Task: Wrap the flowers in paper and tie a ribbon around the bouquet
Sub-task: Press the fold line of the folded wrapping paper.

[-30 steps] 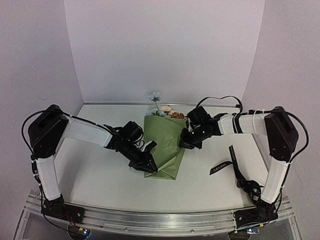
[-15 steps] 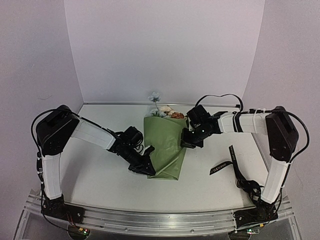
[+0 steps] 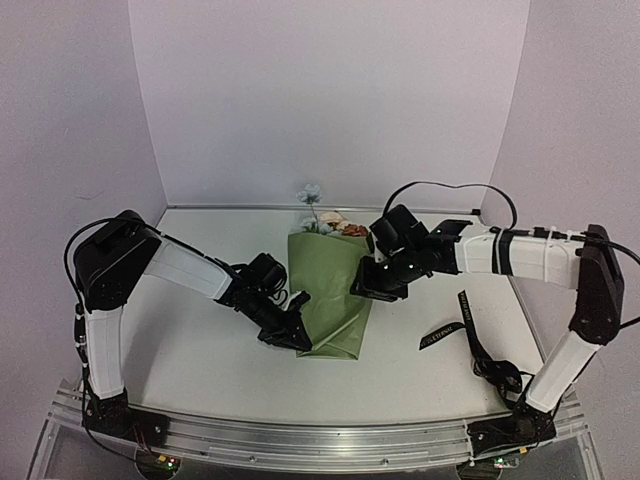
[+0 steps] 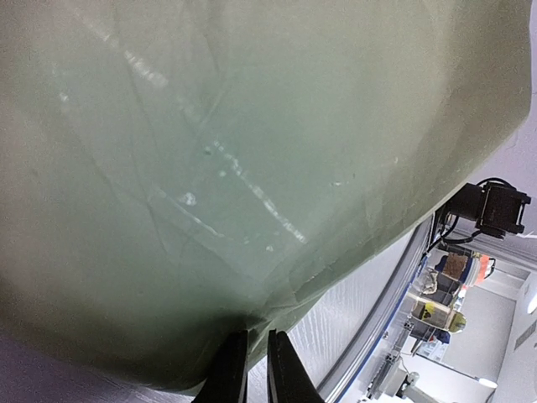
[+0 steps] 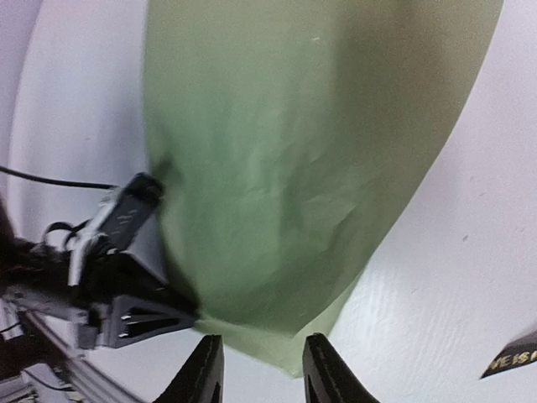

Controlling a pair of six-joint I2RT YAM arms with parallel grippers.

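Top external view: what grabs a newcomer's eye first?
The olive-green paper cone mid-table, blooms poking out its far end. Both arms meet it: the left end effector pinches its near left edge, the right end effector hovers open at its right side. The black ribbon lies untied to the right.

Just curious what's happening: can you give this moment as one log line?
left gripper: shut on paper, near corner | right gripper: open at paper's edge | ribbon: on table, untied

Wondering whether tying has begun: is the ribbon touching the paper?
Apart. The top view shows bare table between the ribbon and the paper.
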